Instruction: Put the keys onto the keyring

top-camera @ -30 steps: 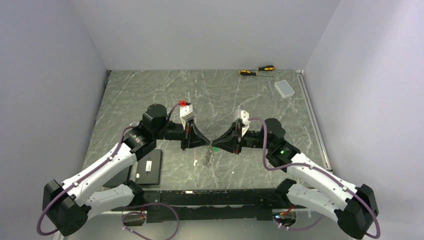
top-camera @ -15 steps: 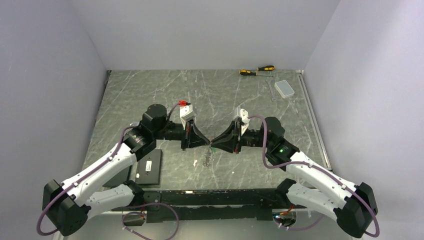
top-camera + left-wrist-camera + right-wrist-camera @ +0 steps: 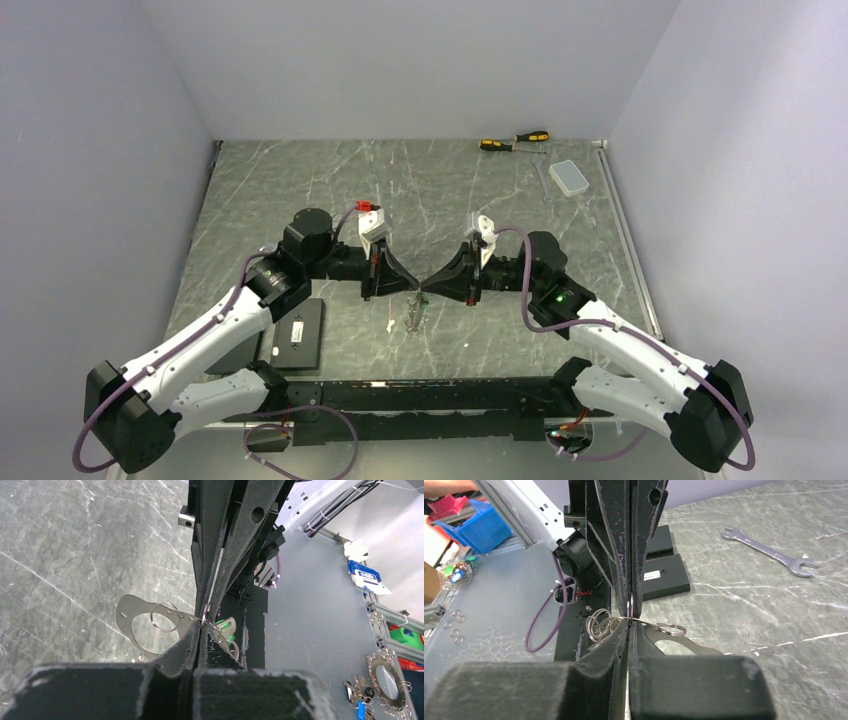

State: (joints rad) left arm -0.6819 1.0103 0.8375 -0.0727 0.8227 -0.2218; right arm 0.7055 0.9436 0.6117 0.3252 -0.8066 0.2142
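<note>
Because both grippers meet tip to tip over the middle of the table [image 3: 300,200], any pull apart could, I judge, wrench the keyring [image 3: 126,614] loose or drop the key [image 3: 226,626]. The left gripper [image 3: 201,625] pinches the thin grey keyring; the right gripper [image 3: 629,622] is pressed together there too, on what I cannot tell. The green-headed key hangs beside them.

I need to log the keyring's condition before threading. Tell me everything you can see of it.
The keyring is a thin, flat, dull grey metal ring with a wide open centre and small holes along its band. A small silver split ring seems threaded through one hole. The keyring is tilted above the marbled table, caught where the shut left end effector and right end effector meet tip to tip; which grips it I cannot tell. The green-headed key sits close beside it.
</note>
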